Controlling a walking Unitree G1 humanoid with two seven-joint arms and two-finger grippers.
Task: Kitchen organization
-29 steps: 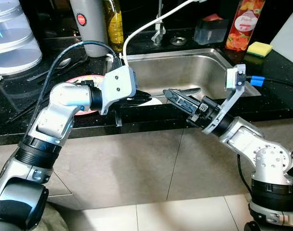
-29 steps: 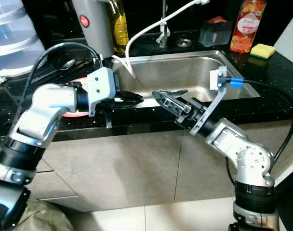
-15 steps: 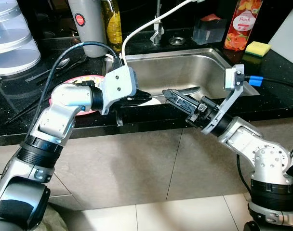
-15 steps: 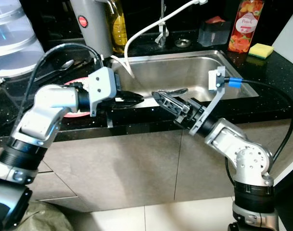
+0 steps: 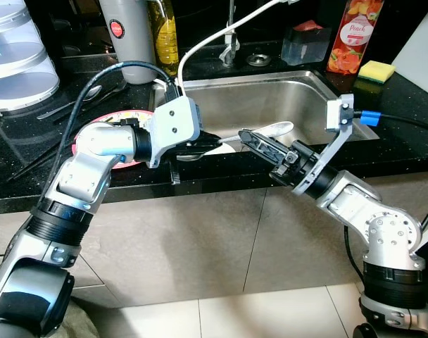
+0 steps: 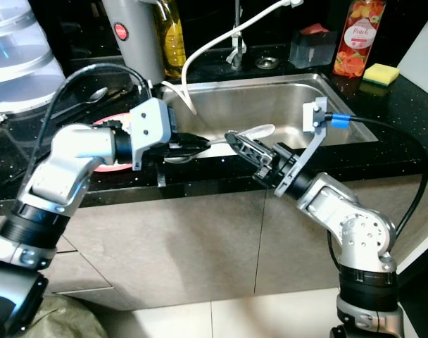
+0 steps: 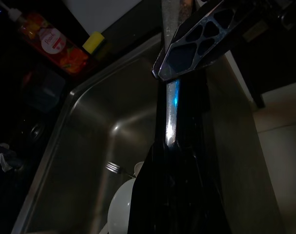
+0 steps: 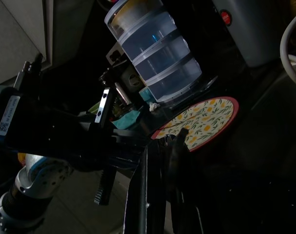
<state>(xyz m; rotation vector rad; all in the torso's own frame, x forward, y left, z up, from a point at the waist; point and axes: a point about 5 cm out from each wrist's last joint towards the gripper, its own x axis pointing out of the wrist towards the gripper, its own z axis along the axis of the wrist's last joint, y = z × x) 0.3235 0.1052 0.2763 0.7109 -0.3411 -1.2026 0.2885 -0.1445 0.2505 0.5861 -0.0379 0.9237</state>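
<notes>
While both end effectors clamp one spoon (image 5: 231, 138) | left wrist view adds sink fork (image 7: 115, 168)

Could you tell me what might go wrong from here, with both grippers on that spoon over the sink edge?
1. The spoon bridges the left gripper and right gripper; a mistimed release could drop it into the sink.
2. Both grippers meet closely, so their fingers may collide.
3. The patterned plate lies near the left arm and could be nudged.

silver arms (image 5: 94, 158) | black cables (image 5: 94, 88) | black-fingered tool (image 5: 260, 144)
</notes>
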